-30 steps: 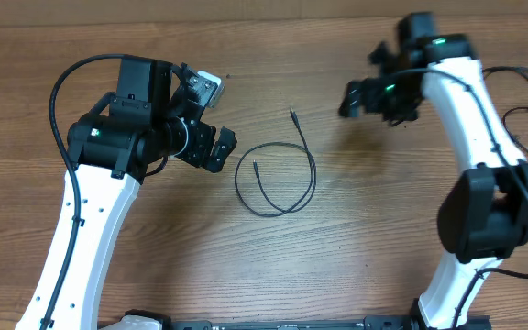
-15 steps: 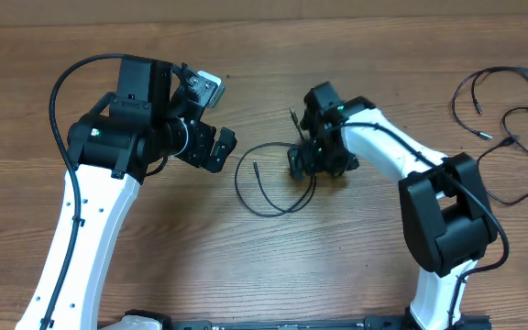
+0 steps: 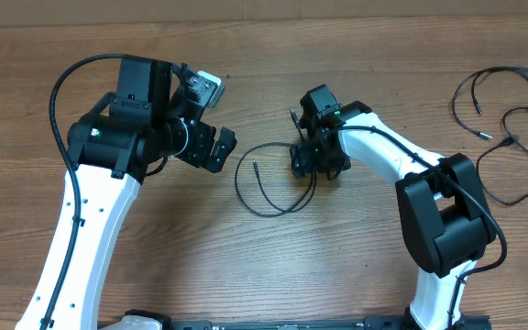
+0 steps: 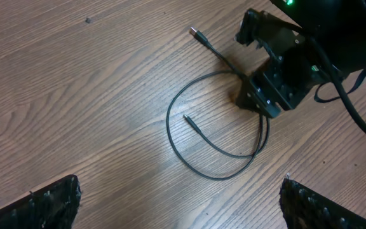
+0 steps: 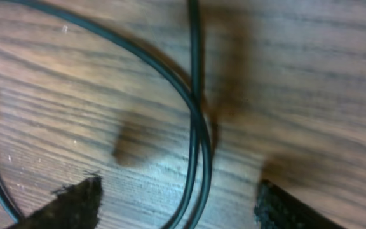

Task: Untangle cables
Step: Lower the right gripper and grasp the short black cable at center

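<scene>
One cable [image 3: 273, 183] is seen lying near the middle of the desk [image 3: 337, 266] in a single loose loop, with both of its ends free. Further cables [image 3: 511, 139] are spread out well apart from it at the right edge. The sorting is therefore judged to be largely done. What appears to be left is the opening of this last loop, which crosses itself close to the right tool [image 3: 317, 166], and perhaps its removal to the others.

The right tool is lowered over the right side of the loop. In the right wrist view its fingertips [image 5: 75, 202] are held apart, and two strands run side by side through the gap, not yet pinched. The left tool [image 4: 183, 202] is held wide open beside the loop and nothing is gripped by it.

The far cables are shown only by the overhead view. The shape of the loop and its two ends, the plug end [image 4: 196, 33] and the thin end [image 4: 187, 118], are shown best by the left wrist view, but there the strands under the right tool are hidden. These are made out only in the right wrist view.
</scene>
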### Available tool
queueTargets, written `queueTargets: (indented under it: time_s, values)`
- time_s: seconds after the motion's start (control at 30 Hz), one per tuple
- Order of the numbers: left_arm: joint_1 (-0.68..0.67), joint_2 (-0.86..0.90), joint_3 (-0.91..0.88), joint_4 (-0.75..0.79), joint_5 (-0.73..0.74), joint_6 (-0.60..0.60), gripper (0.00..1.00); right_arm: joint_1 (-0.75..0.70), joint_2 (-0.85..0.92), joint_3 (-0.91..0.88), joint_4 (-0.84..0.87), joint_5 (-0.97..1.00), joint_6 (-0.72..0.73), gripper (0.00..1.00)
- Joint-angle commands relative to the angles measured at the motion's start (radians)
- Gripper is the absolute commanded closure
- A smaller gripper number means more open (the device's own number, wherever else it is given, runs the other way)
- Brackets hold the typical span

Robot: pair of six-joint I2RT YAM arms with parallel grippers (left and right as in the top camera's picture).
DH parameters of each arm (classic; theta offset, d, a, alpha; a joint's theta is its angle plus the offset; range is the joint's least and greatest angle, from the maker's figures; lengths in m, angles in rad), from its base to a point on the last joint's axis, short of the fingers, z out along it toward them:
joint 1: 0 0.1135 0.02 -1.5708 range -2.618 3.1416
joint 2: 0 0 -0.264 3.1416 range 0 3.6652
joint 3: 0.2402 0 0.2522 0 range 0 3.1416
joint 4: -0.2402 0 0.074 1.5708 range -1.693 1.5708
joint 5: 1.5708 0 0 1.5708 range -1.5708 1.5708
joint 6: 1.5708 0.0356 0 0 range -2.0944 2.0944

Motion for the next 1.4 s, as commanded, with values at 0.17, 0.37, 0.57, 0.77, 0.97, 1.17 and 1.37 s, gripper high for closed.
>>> queueTargets:
  time_s: [0.17, 0.37, 0.57, 0.77, 0.97, 1.17, 1.37]
  values:
    - [0.0, 0.005, 0.007, 0.0, -0.003, -0.01, 0.0, 0.008, -0.013, -0.071, 0.062, 0.037, 0.002, 0.26]
    - [0.0, 0.005, 0.007, 0.0, -0.003, -0.01, 0.0, 0.013, -0.013, -0.135, 0.108, 0.051, -0.002, 0.26]
    - [0.0, 0.005, 0.007, 0.0, -0.003, -0.01, 0.0, 0.03, -0.013, -0.177, 0.138, 0.051, -0.002, 0.28]
    - [0.0, 0.005, 0.007, 0.0, -0.003, -0.01, 0.0, 0.046, -0.013, -0.181, 0.156, 0.051, -0.005, 0.32]
    - [0.0, 0.005, 0.007, 0.0, -0.003, -0.01, 0.01, 0.049, -0.013, -0.181, 0.149, 0.091, -0.039, 0.33]
    - [0.0, 0.005, 0.007, 0.0, -0.003, -0.01, 0.0, 0.071, -0.013, -0.181, 0.135, 0.173, -0.05, 0.32]
    - [0.0, 0.005, 0.007, 0.0, -0.003, -0.01, 0.0, 0.085, -0.013, -0.181, 0.134, 0.182, -0.058, 0.35]
